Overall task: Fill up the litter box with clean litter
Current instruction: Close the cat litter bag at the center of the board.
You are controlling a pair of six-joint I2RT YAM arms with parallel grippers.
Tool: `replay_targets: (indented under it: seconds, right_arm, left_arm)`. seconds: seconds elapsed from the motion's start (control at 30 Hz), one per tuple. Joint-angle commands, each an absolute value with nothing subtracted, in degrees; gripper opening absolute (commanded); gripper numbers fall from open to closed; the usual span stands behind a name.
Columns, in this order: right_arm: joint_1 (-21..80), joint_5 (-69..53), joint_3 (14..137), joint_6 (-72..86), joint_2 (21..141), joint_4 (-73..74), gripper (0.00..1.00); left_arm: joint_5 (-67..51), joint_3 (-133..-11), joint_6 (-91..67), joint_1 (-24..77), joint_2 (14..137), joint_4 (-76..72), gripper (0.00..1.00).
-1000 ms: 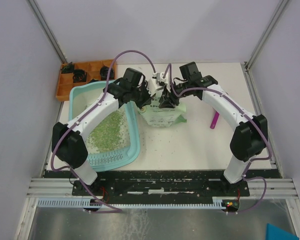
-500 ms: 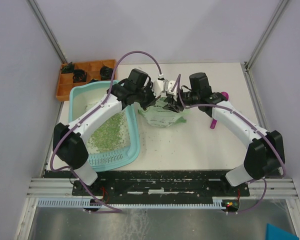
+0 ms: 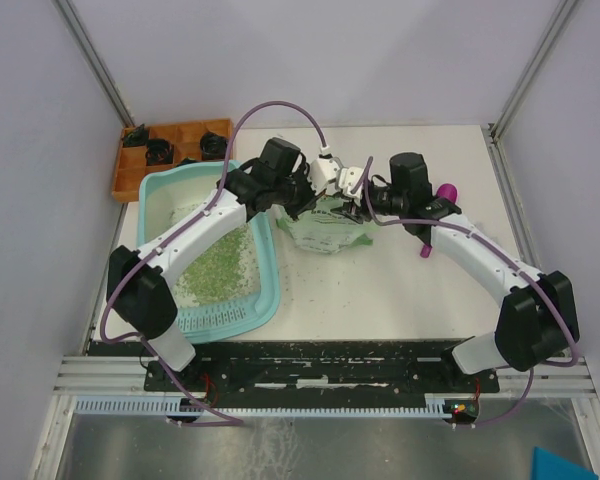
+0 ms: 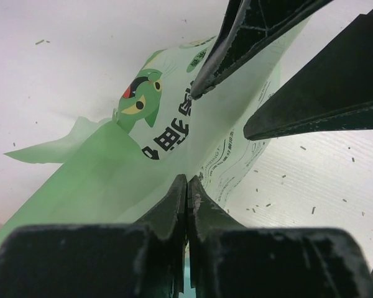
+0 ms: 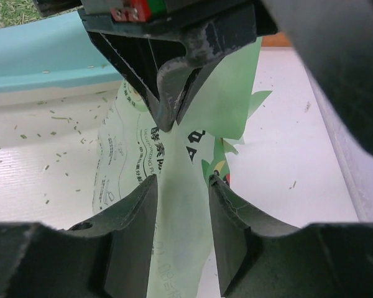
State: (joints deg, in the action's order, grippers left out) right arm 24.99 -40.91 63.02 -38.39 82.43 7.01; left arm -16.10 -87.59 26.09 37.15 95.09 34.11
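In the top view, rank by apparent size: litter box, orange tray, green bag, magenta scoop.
1. litter box
2-3. orange tray and green bag: both partly hidden, too close to rank
4. magenta scoop, partly under the right arm

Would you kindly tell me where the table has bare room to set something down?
The widest free patch is the near middle of the table, bordered by the litter box, the bag and the right arm. The far right corner beyond the magenta scoop is bare too. It is crowded around the bag, where the left arm and right arm converge.
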Motion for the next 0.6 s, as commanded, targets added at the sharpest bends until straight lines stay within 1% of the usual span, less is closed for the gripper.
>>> replay_targets:
  seconds: [0.0, 0.27, 0.33, 0.4, 0.47, 0.5, 0.57]
  right_arm:
    - [25.0, -39.7, 61.4, -41.7, 82.8, 5.8, 0.46]
    - [26.2, -40.2, 60.5, -47.2, 84.4, 8.2, 0.44]
    - [26.4, -40.4, 61.2, -47.6, 85.2, 9.8, 0.41]
    - [26.4, -40.6, 62.7, -47.7, 86.5, 11.7, 0.32]
    - [26.4, -39.8, 63.9, -47.5, 87.4, 12.4, 0.11]
    - [26.4, -39.0, 64.2, -47.5, 87.3, 12.3, 0.03]
    - [26.2, -37.1, 64.2, -47.9, 86.9, 12.4, 0.02]
  left_arm:
    - [-20.3, -90.4, 22.1, 38.3, 91.4, 24.3, 0.03]
    - [-20.4, -91.1, 21.3, 38.6, 92.0, 23.3, 0.03]
    - [-20.5, -91.1, 21.2, 38.6, 92.1, 23.1, 0.03]
    - [-20.5, -91.3, 21.2, 38.6, 92.2, 23.1, 0.03]
    - [-20.4, -91.3, 21.3, 38.6, 92.2, 23.2, 0.03]
    - [-20.1, -91.3, 21.3, 38.6, 92.2, 23.3, 0.03]
    - [-19.5, -91.3, 21.7, 38.6, 92.3, 23.8, 0.03]
